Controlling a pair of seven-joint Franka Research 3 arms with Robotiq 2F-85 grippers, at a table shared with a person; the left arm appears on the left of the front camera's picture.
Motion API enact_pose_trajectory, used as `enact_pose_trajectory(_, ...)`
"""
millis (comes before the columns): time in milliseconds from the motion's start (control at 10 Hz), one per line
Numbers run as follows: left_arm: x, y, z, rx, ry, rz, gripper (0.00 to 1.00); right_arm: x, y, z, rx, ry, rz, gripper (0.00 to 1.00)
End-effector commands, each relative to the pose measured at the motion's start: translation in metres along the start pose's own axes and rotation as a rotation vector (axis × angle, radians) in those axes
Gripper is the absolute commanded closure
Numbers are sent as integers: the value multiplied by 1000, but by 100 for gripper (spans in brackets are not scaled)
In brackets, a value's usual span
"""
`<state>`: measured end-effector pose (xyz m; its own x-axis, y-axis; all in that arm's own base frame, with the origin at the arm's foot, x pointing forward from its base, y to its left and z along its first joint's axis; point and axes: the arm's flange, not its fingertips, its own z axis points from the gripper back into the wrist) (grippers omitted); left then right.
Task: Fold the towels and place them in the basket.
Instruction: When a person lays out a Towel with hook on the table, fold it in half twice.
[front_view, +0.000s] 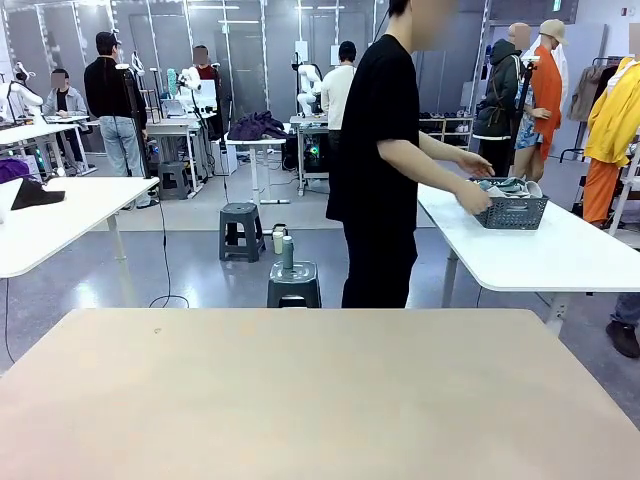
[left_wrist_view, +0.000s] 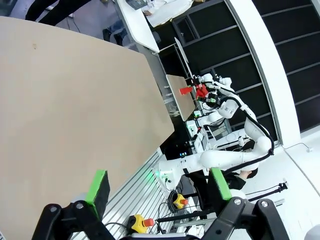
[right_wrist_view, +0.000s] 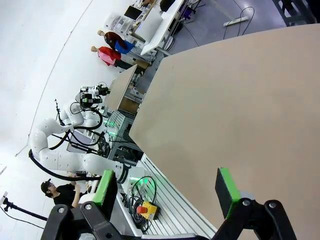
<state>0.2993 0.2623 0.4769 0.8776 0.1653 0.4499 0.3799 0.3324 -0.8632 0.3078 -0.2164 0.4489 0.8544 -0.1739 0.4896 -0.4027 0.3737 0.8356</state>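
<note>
Beyond the table (front_view: 300, 390) a person (front_view: 380, 150) holds the basket (front_view: 510, 213) of towels (front_view: 505, 186); left hand (left_wrist_view: 159, 176) and right hand (right_wrist_view: 166, 175) gape empty.

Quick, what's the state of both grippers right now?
Left gripper: open, holding nothing.
Right gripper: open, holding nothing.
</note>
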Motion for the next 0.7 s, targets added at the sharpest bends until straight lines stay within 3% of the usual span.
enact_pose_trajectory(0, -2, -1, 1, -14, 12, -19, 0, 2, 0, 0, 14, -10, 22, 0)
enact_pose_trajectory(600, -2, -1, 1, -14, 12, -19, 0, 2, 0, 0, 14, -10, 22, 0)
